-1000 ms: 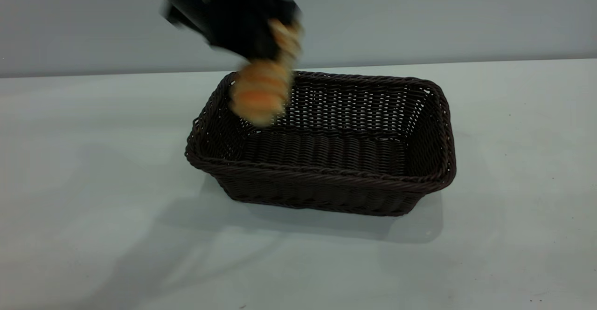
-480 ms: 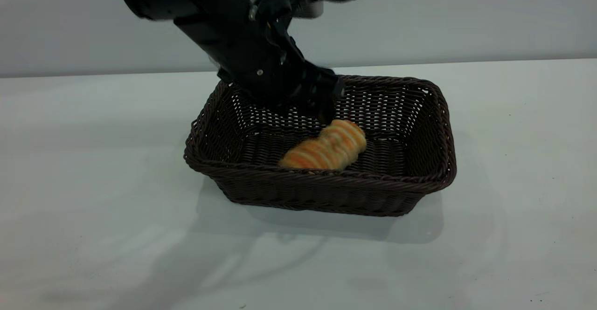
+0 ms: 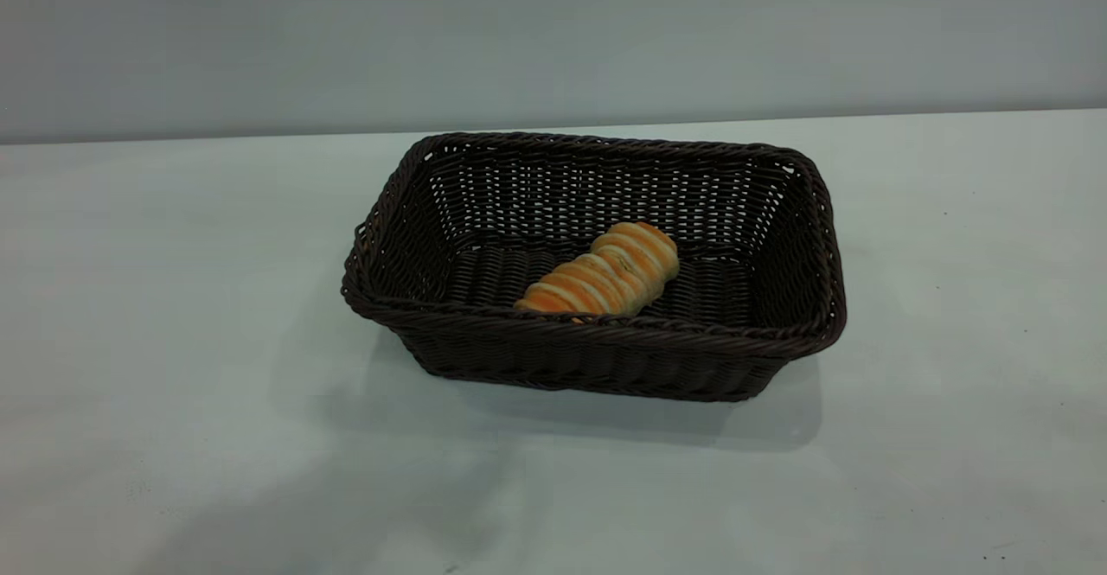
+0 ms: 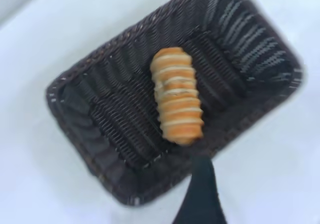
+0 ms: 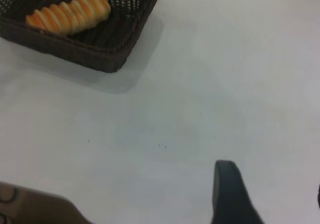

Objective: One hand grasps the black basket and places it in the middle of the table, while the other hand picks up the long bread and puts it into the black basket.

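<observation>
The black basket (image 3: 597, 359) stands on the table (image 3: 173, 298), near the middle. The long bread (image 3: 601, 279) lies inside it on the basket floor, slanted, close to the near wall. Neither arm shows in the exterior view. The left wrist view looks down on the basket (image 4: 100, 119) and the bread (image 4: 177, 102); my left gripper (image 4: 260, 184) is above and clear of them, open and empty, with one finger (image 4: 202, 194) showing. My right gripper (image 5: 272, 181) is open and empty over bare table, well away from the basket (image 5: 105, 52) and the bread (image 5: 67, 14).
A grey wall (image 3: 553, 30) runs behind the table's far edge. A dark shape (image 5: 30, 206) sits at the edge of the right wrist view. Bare table surrounds the basket on all sides.
The left arm carried the bread over the basket, set it down inside and let go. It has since pulled up out of the exterior view. The bread lies still.
</observation>
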Controlling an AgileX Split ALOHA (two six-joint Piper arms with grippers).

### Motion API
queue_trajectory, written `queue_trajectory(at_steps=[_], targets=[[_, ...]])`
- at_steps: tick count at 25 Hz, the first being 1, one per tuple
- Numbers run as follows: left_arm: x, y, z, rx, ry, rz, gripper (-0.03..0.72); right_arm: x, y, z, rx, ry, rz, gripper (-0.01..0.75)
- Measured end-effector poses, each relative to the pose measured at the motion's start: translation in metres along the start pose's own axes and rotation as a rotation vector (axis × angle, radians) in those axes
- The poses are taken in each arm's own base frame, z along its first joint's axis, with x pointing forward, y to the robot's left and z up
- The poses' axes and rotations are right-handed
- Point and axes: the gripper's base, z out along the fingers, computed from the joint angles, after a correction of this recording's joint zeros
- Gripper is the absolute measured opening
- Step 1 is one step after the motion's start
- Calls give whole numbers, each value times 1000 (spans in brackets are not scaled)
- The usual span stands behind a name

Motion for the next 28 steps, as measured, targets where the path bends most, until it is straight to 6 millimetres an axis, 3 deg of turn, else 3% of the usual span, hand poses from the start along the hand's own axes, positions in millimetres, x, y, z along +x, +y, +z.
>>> queue_trajectory(at_steps=[4, 8, 11, 18, 21, 28], targets=[[24, -10, -78, -33, -11, 22, 628, 0, 0, 0, 0, 0, 0, 428], [71, -14, -113, -95, 106, -33, 622, 0, 0, 0, 0, 0, 0, 428], [115, -18, -110, -109, 199, -71, 615, 0, 0, 0, 0, 0, 0, 428], [225, -28, -70, -95, 363, -114, 596, 0, 0, 0, 0, 0, 0, 428], [250, -31, -68, -110, 335, -116, 593, 0, 0, 0, 0, 0, 0, 428], [268, -34, -89, -141, 154, -104, 593, 0, 0, 0, 0, 0, 0, 428]])
